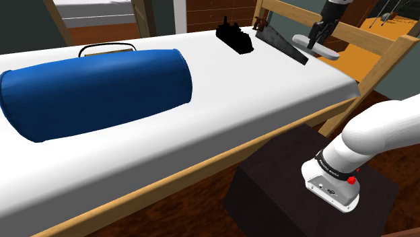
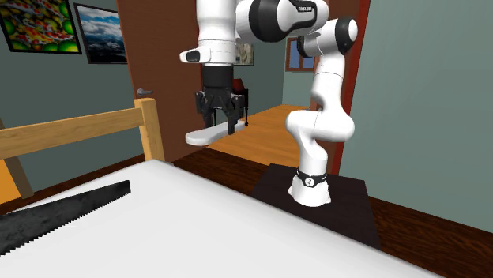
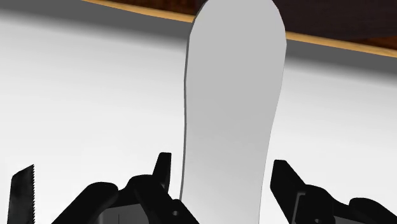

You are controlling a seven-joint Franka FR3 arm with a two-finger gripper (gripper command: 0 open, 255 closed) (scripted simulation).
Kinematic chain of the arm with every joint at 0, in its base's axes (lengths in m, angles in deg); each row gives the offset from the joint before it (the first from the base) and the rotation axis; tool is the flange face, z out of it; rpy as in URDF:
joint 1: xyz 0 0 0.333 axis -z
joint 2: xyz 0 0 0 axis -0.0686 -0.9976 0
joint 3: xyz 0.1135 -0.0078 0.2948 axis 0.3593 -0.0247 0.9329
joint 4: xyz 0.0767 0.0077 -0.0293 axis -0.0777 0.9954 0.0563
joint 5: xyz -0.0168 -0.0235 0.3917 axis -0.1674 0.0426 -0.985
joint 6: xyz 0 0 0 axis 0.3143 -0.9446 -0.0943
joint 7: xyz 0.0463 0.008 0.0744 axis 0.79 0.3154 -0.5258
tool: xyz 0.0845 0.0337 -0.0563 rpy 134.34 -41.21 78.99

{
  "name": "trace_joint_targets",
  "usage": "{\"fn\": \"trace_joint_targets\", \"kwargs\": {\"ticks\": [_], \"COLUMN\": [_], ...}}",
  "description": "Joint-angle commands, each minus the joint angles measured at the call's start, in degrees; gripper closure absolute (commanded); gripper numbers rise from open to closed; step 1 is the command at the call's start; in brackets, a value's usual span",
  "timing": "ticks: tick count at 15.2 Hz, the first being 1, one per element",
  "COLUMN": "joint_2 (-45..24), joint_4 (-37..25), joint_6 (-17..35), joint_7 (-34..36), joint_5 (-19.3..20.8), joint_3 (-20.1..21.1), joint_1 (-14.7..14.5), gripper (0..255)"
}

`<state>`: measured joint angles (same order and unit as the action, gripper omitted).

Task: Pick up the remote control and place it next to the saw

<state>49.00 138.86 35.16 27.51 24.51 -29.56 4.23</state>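
White bedding covered most of what we saw: a bed (image 1: 222, 114) with a plain white mattress in a light wooden frame (image 1: 363, 35), and a teal wall with two framed pictures (image 2: 101, 31) beyond it.

The black gripper (image 2: 217, 126) pointed downward, and we found it clenched on the remote control (image 2: 201, 137), a pale grey, rounded slab. In the wrist view the gripper (image 3: 222, 175) had one finger at each long side of the remote control (image 3: 232, 95), which ran away from the hand over the white mattress toward the bed's wooden edge. In the second exterior view the remote hung level under the fingers, clear of the mattress. In the shoulder view the gripper (image 1: 315, 42) and the remote control (image 1: 326, 52) stood near the bed's far corner, just to the right of the saw (image 1: 283, 42).

The saw (image 2: 71, 207) lay flat on the mattress, its dark toothed blade reaching toward the gripper's side, and a bit of its teeth (image 3: 24, 191) showed beside the hand in the wrist view. To the saw's left in the shoulder view we saw a black boat-shaped object (image 1: 234, 37), then a black loop handle (image 1: 106, 48) and a big blue bolster (image 1: 94, 91). The white arm (image 2: 316, 79) rose from its dark stand (image 1: 283, 188) beside the bed.
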Motion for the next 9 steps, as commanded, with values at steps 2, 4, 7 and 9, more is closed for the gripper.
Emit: {"fn": "trace_joint_targets", "kwargs": {"ticks": [2, 4, 7, 9], "joint_2": [-4.04, -7.43, -12.99, -17.05], "joint_4": [-3.98, -7.15, -12.41, -16.27], "joint_6": [0.37, 0.76, 1.09, 1.10], "joint_7": [-3.67, -6.63, -11.31, -14.64], "joint_5": [-0.20, -0.75, -2.37, -4.05], "joint_3": [-3.00, -5.35, -8.86, -11.14], "joint_1": [0.28, 0.45, 0.72, 1.04], "gripper": [255, 255, 255, 255]}}
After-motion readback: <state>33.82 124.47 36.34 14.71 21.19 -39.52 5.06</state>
